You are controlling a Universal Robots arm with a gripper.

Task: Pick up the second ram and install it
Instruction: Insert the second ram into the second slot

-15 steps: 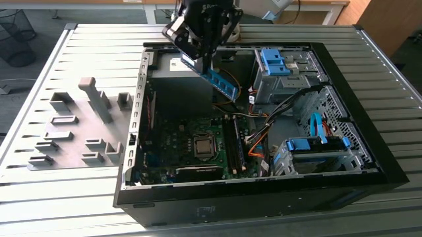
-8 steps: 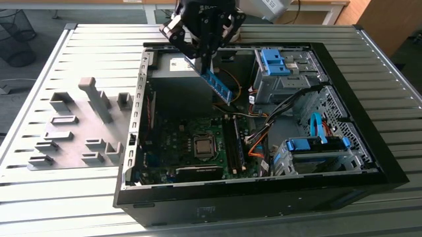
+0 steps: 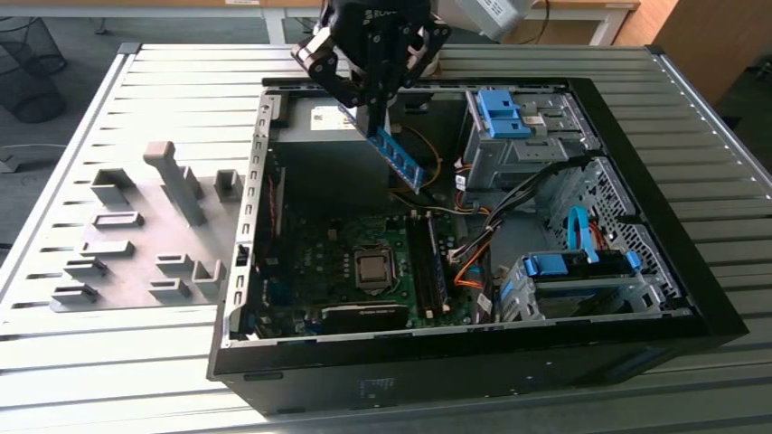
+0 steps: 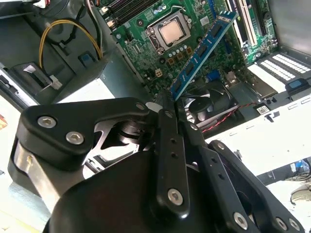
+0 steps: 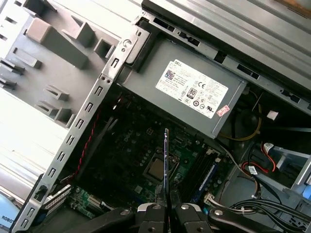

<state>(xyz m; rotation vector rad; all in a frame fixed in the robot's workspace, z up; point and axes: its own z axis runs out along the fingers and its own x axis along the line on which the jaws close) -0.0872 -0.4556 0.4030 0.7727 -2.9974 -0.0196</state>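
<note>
Going left to right in the exterior view, with the case [image 3: 675,312] as the landmark: off to its left there's the grey fixture tray [image 3: 145,235], sitting on the slatted table [image 3: 108,362]. Then, over the case's left half, the gripper [image 3: 376,101] is clamped part-way along the ram [image 3: 400,158], which hangs tilted in the air above the motherboard [image 3: 350,262], well clear of it. The slots [image 3: 425,262] are lower down in the case, just right of the CPU [image 3: 372,268].

In the second wrist view the ram [image 4: 204,51] sticks out slanted from the fingers [image 4: 167,104].

What worries me: it's only held part-way along, so any knock could twist it in the grip, and a skewed stick won't seat, or it'll jam at the slot edge. The orange cables [image 3: 476,262] just right of the slots could snag too.
</note>
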